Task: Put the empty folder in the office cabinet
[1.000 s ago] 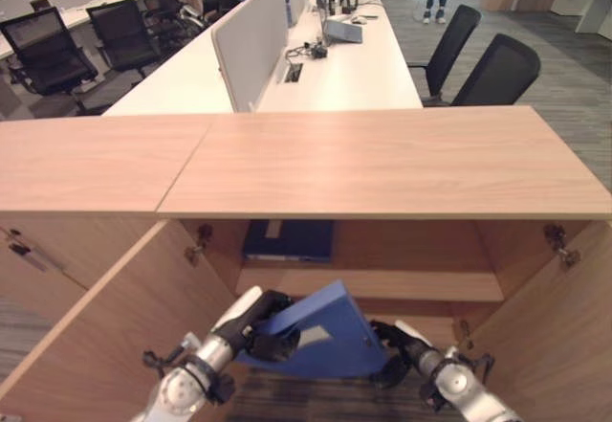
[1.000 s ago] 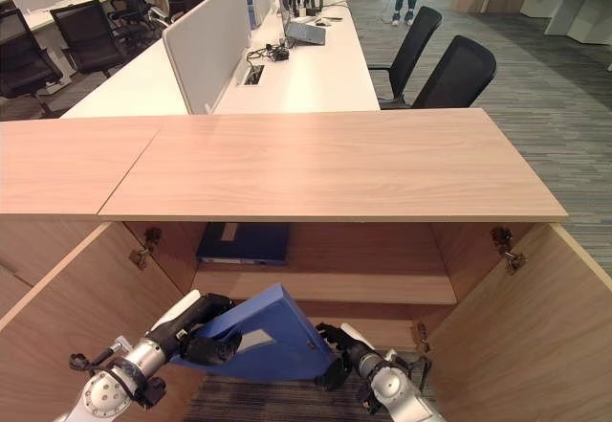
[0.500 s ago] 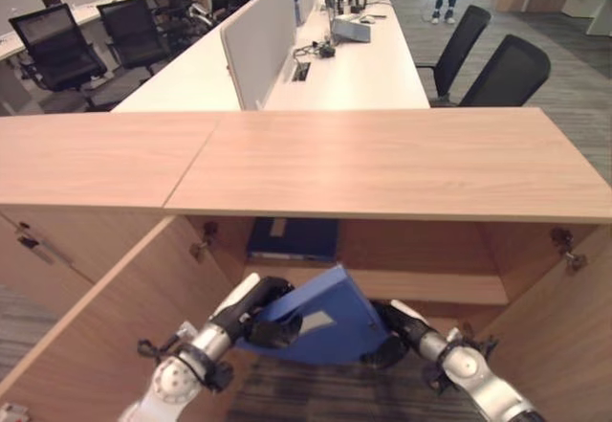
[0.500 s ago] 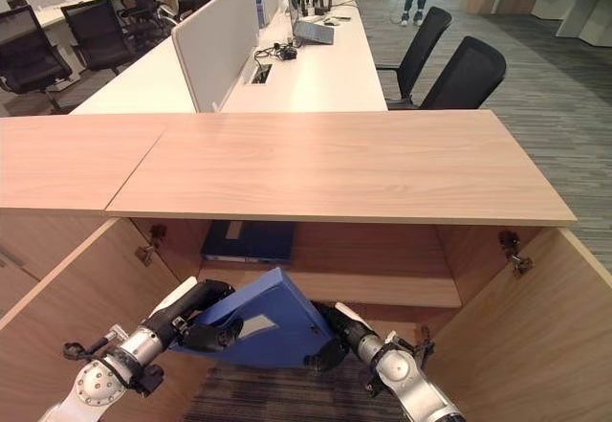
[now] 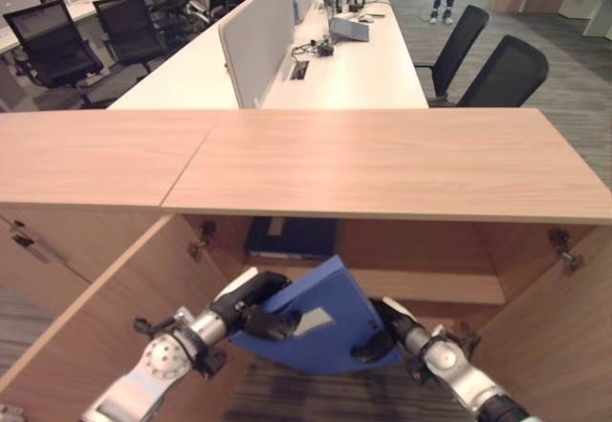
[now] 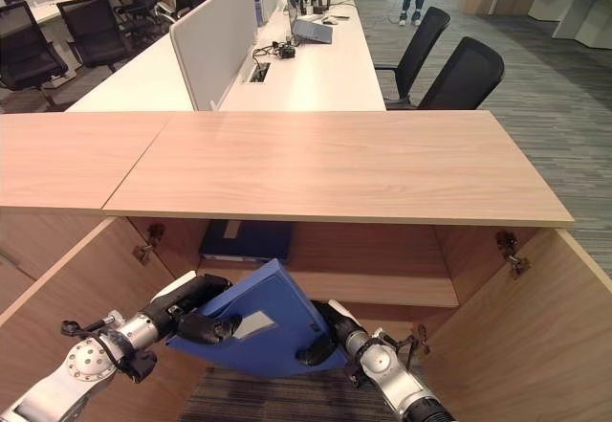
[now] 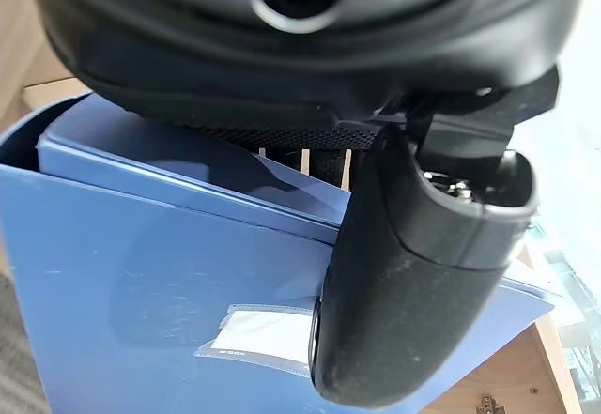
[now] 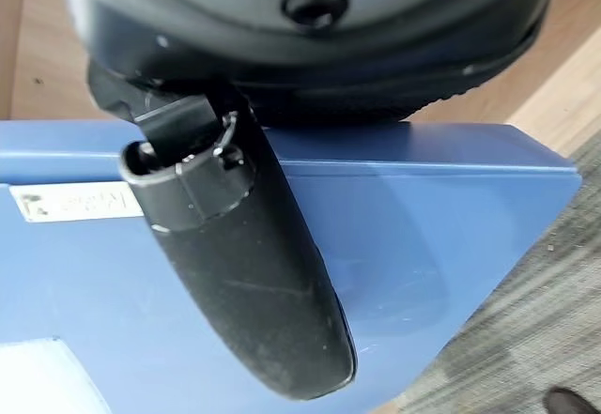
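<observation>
We grip the blue folder (image 5: 316, 322) with left hand (image 5: 256, 309) at nine o'clock; right hand (image 5: 381, 338) is at three, open around it. Tilted, white-labelled, it hangs before the open cabinet (image 5: 382, 164).

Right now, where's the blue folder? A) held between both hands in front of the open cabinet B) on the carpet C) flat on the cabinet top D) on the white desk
A: the blue folder is tilted in front of the open cabinet, with the left hand gripping one side and the right hand open around the other.
</observation>
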Motion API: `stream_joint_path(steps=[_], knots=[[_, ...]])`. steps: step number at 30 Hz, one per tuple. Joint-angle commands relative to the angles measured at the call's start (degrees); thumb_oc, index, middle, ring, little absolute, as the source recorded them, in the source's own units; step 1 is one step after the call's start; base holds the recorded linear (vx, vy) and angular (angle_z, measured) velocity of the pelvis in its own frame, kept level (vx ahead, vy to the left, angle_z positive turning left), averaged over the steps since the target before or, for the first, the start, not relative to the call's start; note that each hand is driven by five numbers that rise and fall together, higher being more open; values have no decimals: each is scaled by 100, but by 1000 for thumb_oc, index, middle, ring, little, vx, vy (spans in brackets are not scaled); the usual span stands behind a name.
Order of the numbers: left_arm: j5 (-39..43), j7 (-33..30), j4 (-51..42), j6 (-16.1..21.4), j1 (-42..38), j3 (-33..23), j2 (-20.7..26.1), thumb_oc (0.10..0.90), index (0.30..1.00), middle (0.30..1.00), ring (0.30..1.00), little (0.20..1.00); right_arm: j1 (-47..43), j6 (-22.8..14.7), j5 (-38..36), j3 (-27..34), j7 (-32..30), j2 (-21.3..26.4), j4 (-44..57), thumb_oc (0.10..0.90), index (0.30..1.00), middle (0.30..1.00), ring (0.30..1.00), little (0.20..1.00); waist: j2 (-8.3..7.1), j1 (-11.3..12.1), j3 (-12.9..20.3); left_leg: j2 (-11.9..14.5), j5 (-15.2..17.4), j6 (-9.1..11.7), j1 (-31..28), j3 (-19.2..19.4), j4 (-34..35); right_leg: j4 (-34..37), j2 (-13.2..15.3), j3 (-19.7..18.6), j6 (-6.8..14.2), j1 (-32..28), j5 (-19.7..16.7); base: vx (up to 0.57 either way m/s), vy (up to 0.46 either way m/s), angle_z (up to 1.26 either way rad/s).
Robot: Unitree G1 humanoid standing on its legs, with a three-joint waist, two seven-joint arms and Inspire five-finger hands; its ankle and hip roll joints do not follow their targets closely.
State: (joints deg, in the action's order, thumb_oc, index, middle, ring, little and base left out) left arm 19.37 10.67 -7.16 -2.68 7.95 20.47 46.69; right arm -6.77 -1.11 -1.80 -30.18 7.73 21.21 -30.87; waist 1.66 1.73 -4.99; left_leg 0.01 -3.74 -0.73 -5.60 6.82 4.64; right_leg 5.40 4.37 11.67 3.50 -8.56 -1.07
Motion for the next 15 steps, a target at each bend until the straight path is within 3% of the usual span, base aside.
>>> stream_joint_path(steps=[1, 2, 3, 9, 10, 11, 12, 15], knots=[[2209, 591, -1415, 1179, -1214, 208, -1063, 400, 300, 300, 300, 300, -299, -155, -995, -426, 432, -617, -159, 400, 300, 300, 300, 300, -197, -53, 188, 124, 802, 265, -225, -288, 36, -40, 243, 423, 267, -49, 272, 1, 2, -3], [2210, 592, -1412, 1181, -1216, 211, -1063, 400, 300, 300, 300, 300, -299, -156, -999, -425, 434, -616, -160, 400, 300, 300, 300, 300, -197, -52, 190, 124, 803, 265, -225, -289, 36, -40, 243, 423, 267, -48, 272, 0, 0, 0], [2328, 641, -1287, 1105, -1185, 252, -1157, 400, 300, 300, 300, 300, -73, -42, -1748, -321, 581, -825, -341, 400, 300, 300, 300, 300, -205, -58, 185, 125, 796, 271, -223, -283, 36, -40, 242, 424, 269, -48, 269, 0, 0, 0], [2641, 740, -968, 929, -1043, 360, -1390, 400, 300, 300, 300, 300, 329, 278, -3370, -121, 765, -1268, -725, 400, 300, 300, 300, 300, -217, -77, 164, 122, 785, 288, -200, -272, 36, -40, 234, 410, 269, -21, 256, 0, 0, 0], [2720, 767, -845, 864, -1031, 425, -1461, 411, 316, 316, 316, 316, 450, 363, -4001, 8, 756, -1403, -870, 400, 300, 300, 300, 300, -224, -93, 154, 120, 785, 292, -199, -262, 36, -40, 234, 406, 271, -12, 246, 0, 0, 0], [2720, 767, -845, 864, -1031, 425, -1461, 463, 394, 394, 394, 394, 450, 363, -4001, 8, 756, -1403, -870, 400, 300, 300, 300, 300, -224, -93, 154, 120, 785, 292, -198, -262, 36, -40, 234, 406, 271, -11, 246, 0, 0, 0], [2810, 748, -711, 792, -918, 437, -1552, 800, 900, 900, 900, 900, 586, 470, -4440, 142, 781, -1490, -910, 400, 300, 300, 300, 300, -226, -107, 147, 119, 786, 297, -198, -246, 36, -40, 232, 401, 271, -10, 241, 0, 0, 0], [2856, 604, -303, 624, -590, 402, -1735, 800, 900, 900, 900, 900, 768, 583, -4760, 440, 684, -1503, -1051, 400, 300, 300, 300, 300, -216, -123, 140, 121, 787, 303, -197, -230, 36, -40, 226, 401, 271, -5, 233, 0, 0, 0]])
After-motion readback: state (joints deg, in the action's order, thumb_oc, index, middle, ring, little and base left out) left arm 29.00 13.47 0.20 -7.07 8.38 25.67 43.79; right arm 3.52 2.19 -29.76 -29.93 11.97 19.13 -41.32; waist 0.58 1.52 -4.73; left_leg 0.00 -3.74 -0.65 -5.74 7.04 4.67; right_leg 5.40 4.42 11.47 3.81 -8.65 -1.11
